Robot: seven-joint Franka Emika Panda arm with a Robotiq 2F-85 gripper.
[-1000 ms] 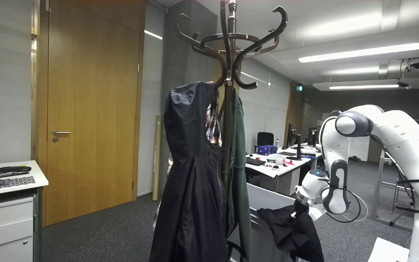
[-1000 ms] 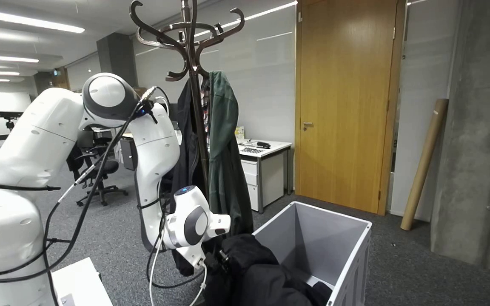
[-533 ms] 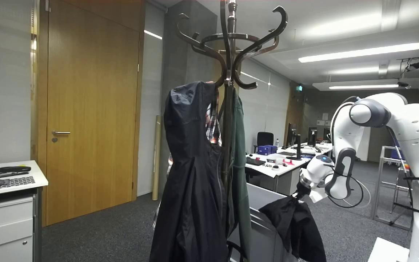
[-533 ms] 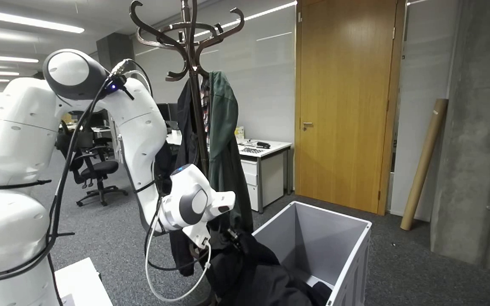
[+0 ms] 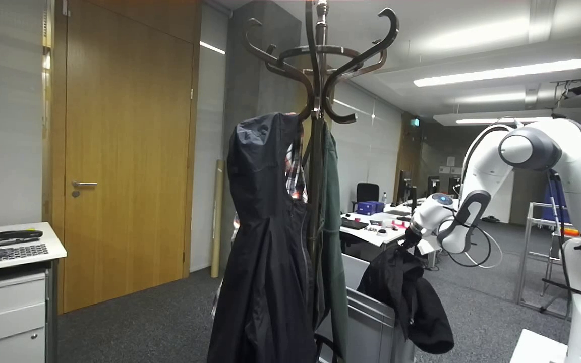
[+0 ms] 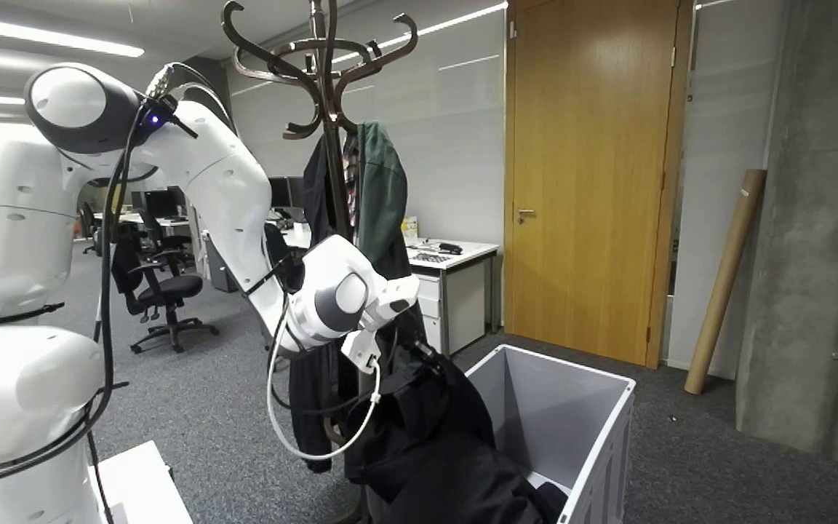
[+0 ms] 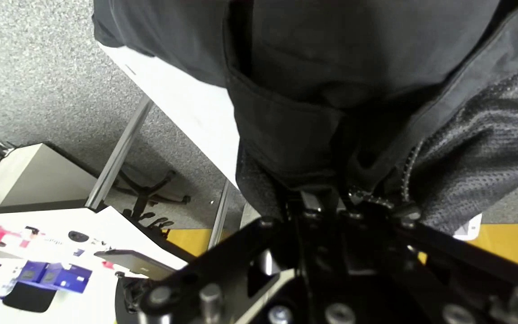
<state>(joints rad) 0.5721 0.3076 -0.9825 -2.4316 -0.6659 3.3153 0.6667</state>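
From where I stand, the claw [image 7: 325, 204] is clenched on the black garment [image 6: 455, 451], gripping a bunched fold beside a zip [image 7: 406, 173], with mesh lining [image 7: 479, 166] showing next to it in the wrist view. The garment hangs from that one pinch and drapes across the rim of the grey crate [image 6: 564, 407] on the side toward the arm [image 6: 222, 189], hiding a good part of that edge. In an exterior view a thick, sleeve-like roll [image 5: 431, 322] dangles past the crate's corner, outside the wall. More black cloth [image 6: 551, 498] shows inside by another of the crate's corners; I can't tell whether it belongs to the same piece.

If I were at the controls, I'd treat this as a lift and go gently: straight up first, until the lowest folds clear the rim, and only then sideways, so nothing snags on the edge or drags at the pinch. Keep the claw clenched throughout, since a small handful is carrying a loose, bulky weight (slippery lining like that could creep, I'd guess). I'd also watch the white cable [image 6: 317, 458] looping close to the cloth, and leave room beside the coat stand [image 5: 315, 171], where a dark hooded jacket [image 5: 265, 227] and a green garment [image 5: 333, 227] could easily be brushed by a swinging hem
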